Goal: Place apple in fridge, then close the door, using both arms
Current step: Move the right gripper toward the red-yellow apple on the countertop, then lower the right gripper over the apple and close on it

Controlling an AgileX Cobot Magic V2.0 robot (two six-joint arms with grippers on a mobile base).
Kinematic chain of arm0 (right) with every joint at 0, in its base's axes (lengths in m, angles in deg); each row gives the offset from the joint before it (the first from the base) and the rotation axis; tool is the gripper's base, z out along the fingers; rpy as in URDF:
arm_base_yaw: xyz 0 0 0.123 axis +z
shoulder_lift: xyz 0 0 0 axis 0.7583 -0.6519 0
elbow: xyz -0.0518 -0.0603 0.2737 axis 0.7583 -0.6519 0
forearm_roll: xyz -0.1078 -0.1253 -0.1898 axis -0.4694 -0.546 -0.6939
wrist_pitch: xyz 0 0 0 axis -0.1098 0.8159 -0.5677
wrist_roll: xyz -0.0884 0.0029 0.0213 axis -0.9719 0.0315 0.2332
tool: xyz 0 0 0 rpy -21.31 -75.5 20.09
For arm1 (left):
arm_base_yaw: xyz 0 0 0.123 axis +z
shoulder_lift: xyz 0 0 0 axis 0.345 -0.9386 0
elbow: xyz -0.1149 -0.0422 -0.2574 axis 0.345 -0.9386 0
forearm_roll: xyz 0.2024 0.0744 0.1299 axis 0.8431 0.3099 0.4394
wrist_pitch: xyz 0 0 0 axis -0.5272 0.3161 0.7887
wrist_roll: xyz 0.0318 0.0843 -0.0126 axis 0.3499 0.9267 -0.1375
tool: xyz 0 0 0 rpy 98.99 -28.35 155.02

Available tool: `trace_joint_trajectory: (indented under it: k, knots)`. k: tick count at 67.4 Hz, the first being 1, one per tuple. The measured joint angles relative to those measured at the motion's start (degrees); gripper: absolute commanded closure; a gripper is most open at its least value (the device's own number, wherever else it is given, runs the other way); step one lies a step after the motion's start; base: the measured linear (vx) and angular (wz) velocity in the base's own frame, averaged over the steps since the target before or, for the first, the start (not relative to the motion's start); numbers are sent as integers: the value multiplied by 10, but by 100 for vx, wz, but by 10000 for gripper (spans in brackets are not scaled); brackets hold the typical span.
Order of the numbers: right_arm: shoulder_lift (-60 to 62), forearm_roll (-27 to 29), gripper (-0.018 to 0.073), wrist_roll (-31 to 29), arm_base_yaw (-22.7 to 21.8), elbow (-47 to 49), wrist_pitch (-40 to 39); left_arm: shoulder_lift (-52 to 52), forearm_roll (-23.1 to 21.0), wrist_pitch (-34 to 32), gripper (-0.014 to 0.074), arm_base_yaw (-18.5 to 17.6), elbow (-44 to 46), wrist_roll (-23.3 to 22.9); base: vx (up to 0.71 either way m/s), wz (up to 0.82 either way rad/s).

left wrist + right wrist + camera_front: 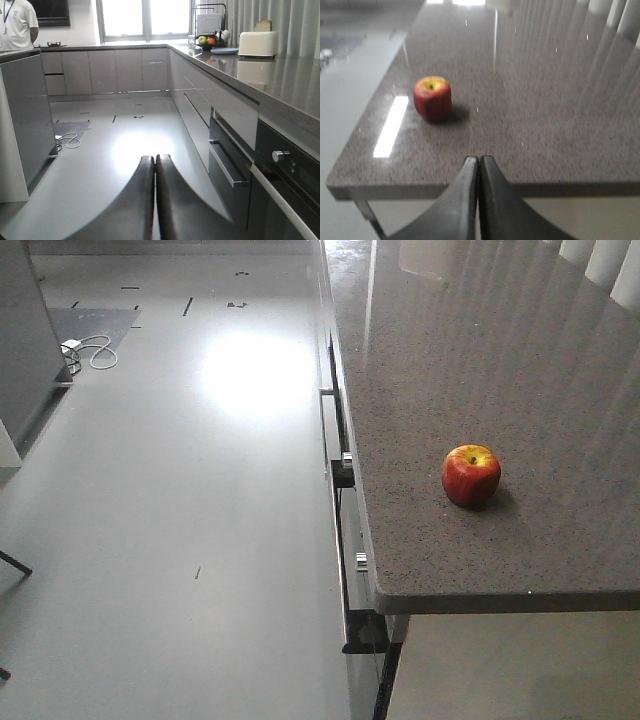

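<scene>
Both squeezed tight on nothing: my left gripper (155, 160) and right gripper (479, 161); the apple (471, 475) sits on the table (470, 350), a bit blurry

The right wrist view was blurred, softening the apple (432, 97) and the grain of the bench (545, 125). In the left wrist view a person (17, 22) was cut off by the top-left corner, head unseen. The fruit (202, 39) far along the bench included a green apple and an orange.
</scene>
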Motion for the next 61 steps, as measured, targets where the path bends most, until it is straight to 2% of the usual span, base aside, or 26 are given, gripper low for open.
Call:
trace_joint_trajectory:
  k: [5,12,20,29,33,39,61]
  knots:
    - [-41,1,466,-14,0,37,45,0,0,0,603,0,0,0,0,0]
    - [-94,16,288,-55,0,76,89,0,0,0,603,0,0,0,0,0]
    - [-148,54,41,-106,0,106,104,0,0,0,603,0,0,0,0,0]
    - [-211,84,-139,-161,0,137,108,0,0,0,603,0,0,0,0,0]
    - [-244,92,-168,-184,0,150,108,0,0,0,603,0,0,0,0,0]
    - [-290,99,-164,-211,0,170,108,0,0,0,603,0,0,0,0,0]
    - [-490,109,-147,-256,8,260,73,0,0,0,603,0,0,0,0,0]
